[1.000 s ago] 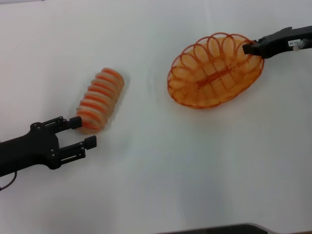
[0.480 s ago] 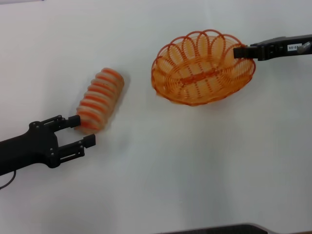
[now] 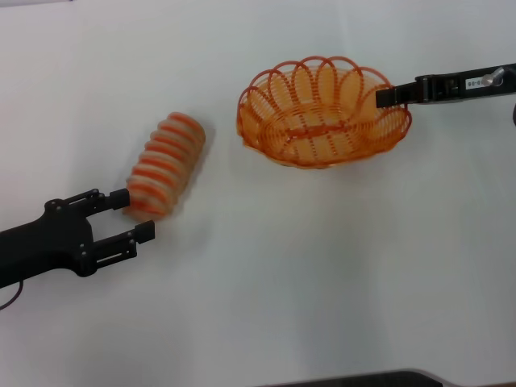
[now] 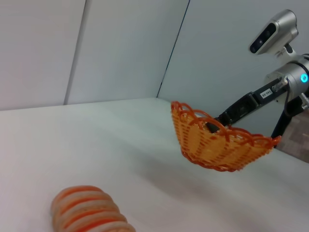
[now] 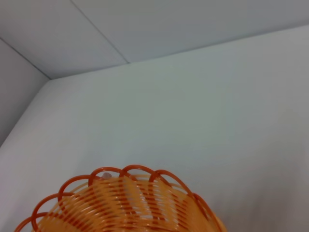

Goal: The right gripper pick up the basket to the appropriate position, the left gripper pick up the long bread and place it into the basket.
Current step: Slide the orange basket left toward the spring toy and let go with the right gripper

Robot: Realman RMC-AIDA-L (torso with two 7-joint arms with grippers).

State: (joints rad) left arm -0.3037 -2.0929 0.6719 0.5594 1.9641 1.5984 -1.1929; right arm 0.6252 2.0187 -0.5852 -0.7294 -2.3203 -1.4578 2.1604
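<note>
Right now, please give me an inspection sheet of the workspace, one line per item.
Surface: plain white table; nothing spilled on it.
Basket: orange wire basket held by its rim and lifted off the table, as the left wrist view shows; nothing inside.
Long bread: striped long bread lying on the table, not gripped.
Clutter: nothing seen.
Right gripper: right gripper shut on the basket rim.
Left gripper: left gripper open, low at the near end of the bread, one fingertip at its end.
Cables: a thin dark cable under the left arm.
Surroundings: grey wall panels behind the table.
</note>
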